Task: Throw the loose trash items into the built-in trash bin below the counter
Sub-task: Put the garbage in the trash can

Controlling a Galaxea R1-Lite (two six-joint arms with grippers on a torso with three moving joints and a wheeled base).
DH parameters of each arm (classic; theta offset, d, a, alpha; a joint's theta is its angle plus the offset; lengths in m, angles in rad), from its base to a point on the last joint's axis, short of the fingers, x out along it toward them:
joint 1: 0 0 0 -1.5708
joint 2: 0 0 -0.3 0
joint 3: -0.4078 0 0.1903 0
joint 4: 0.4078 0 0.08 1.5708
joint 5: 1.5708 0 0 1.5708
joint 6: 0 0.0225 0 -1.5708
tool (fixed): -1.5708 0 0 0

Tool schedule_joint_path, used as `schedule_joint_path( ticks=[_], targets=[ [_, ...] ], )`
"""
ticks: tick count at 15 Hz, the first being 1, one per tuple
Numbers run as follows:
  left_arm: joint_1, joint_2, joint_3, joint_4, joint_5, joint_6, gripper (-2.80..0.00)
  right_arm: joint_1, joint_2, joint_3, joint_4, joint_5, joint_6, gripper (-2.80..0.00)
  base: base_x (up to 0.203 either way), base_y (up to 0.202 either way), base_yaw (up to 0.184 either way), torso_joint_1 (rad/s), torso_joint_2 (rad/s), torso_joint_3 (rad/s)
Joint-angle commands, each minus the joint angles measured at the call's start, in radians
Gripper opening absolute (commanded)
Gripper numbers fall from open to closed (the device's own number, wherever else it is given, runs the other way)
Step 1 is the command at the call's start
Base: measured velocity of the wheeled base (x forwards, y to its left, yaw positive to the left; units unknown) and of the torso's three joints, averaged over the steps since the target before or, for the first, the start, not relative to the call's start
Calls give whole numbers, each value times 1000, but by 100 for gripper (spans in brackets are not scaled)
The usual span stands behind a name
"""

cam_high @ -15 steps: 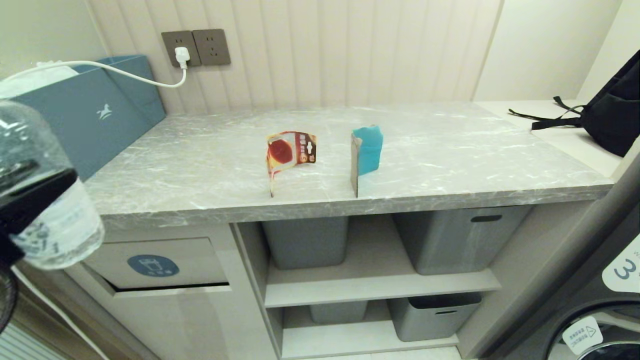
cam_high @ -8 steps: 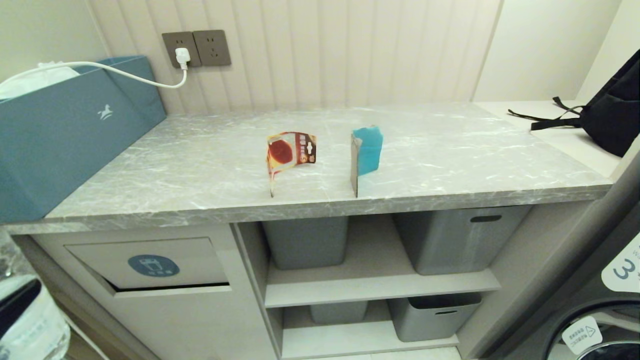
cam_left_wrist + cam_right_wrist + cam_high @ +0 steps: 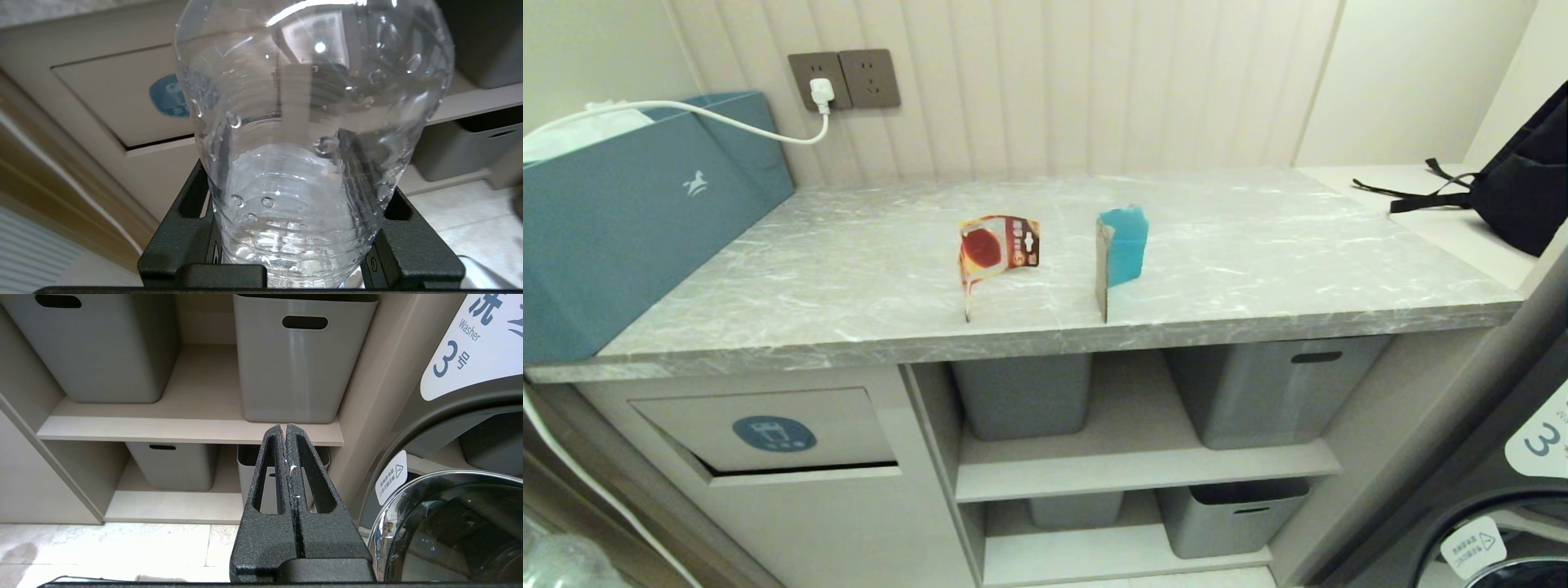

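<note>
One bottle (image 3: 302, 134) sits clamped between the left gripper (image 3: 300, 261) fingers, its long axis standing roughly upright, across the fingers. The bin flap (image 3: 122, 106), with its blue sticker (image 3: 169, 96), lies ahead and off to one side of that axis, ajar along its lower edge. The card (image 3: 996, 249) and cardboard (image 3: 1121, 249) stand on the counter (image 3: 1258, 253). The right gripper (image 3: 289, 457), pressed shut and empty, hangs by the shelves.
</note>
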Motion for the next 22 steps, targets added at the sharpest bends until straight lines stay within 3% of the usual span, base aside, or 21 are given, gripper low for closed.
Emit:
schedule_joint_path(
  ticks=[1, 6, 8, 10, 22],
  targets=[
    [-10, -71, 106, -77, 26, 16, -280, 0, -2, 0, 0, 1, -1, -280, 0, 0, 0, 0, 0, 0],
    [-49, -317, 107, 121, 132, 5, -280, 0, -2, 0, 0, 0, 1, -280, 0, 0, 0, 0, 0, 0],
    [-50, -321, 107, 127, 147, -60, -280, 0, -2, 0, 0, 0, -1, -280, 0, 0, 0, 0, 0, 0],
    [-50, -321, 107, 127, 165, -85, -280, 0, -2, 0, 0, 1, -1, -280, 0, 0, 0, 0, 0, 0],
    [-50, -319, 107, 128, 162, -72, -280, 0, -2, 0, 0, 0, -1, -280, 0, 0, 0, 0, 0, 0]
  ],
)
